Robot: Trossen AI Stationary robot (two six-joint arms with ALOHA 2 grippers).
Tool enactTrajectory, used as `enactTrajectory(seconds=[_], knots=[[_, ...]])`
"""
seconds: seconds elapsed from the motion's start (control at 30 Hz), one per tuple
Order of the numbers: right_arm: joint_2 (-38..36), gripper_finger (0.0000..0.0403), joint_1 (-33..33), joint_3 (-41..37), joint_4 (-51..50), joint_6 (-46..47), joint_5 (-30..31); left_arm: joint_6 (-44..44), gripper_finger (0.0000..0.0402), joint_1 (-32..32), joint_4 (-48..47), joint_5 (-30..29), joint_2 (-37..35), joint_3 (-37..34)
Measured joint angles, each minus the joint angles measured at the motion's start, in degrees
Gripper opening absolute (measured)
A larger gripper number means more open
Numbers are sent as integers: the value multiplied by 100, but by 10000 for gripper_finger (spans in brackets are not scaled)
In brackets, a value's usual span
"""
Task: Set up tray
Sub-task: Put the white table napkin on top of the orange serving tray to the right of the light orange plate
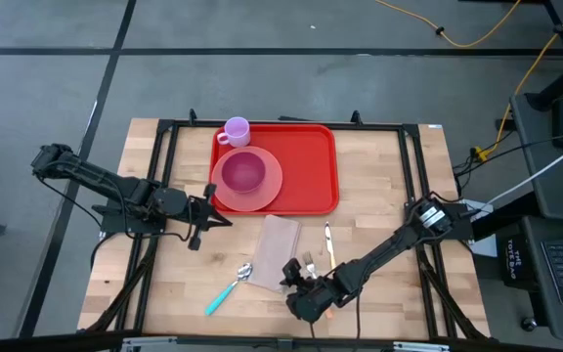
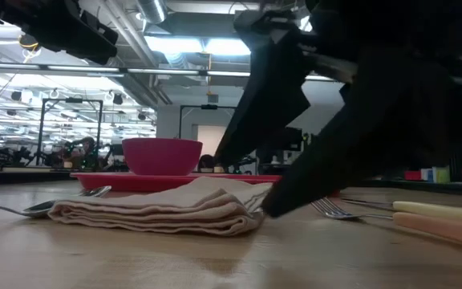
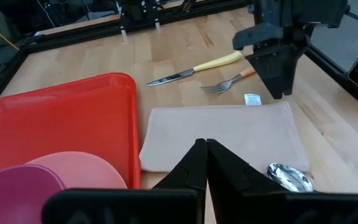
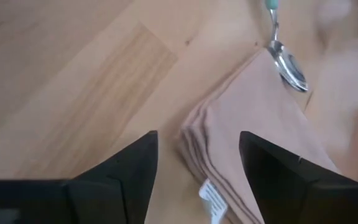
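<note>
The red tray (image 1: 306,166) lies on the far half of the table. It carries a pink plate (image 1: 267,188) with a magenta bowl (image 1: 243,171) and a purple cup (image 1: 236,131) at its far left corner. A folded beige napkin (image 1: 276,251) lies flat on the wood near of the tray. My right gripper (image 1: 294,277) is open at the napkin's near right corner (image 4: 197,149), one finger on each side of it. My left gripper (image 1: 221,221) is shut, hovering by the tray's near left corner and pointing toward the napkin (image 3: 229,130). My right gripper comes down slanting from the table's right, its open fingers (image 4: 135,162) on either side of the napkin's layered corner. In the low view one finger (image 2: 275,205) reaches down beside the napkin's edge (image 2: 247,217). Whether it touches the cloth I cannot tell.
A teal-handled spoon (image 1: 229,287) lies left of the napkin's near end. A fork (image 1: 311,262) and a cream-handled knife (image 1: 327,244) lie right of the napkin, close to my right arm. Bare wood stretches along the table's left and right sides.
</note>
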Motion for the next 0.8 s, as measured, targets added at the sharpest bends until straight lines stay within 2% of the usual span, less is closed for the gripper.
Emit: enactTrajectory(seconds=[0.27, 0.53, 0.8], knots=[[251, 229, -32, 8, 154, -431, 48, 0, 7, 2, -65, -298, 0, 0], [377, 229, -133, 30, 258, -456, 202, -4, 2, 2, -85, -301, 0, 0], [388, 229, -172, 20, 221, -1006, 323, -8, 3, 2, -88, -301, 0, 0]])
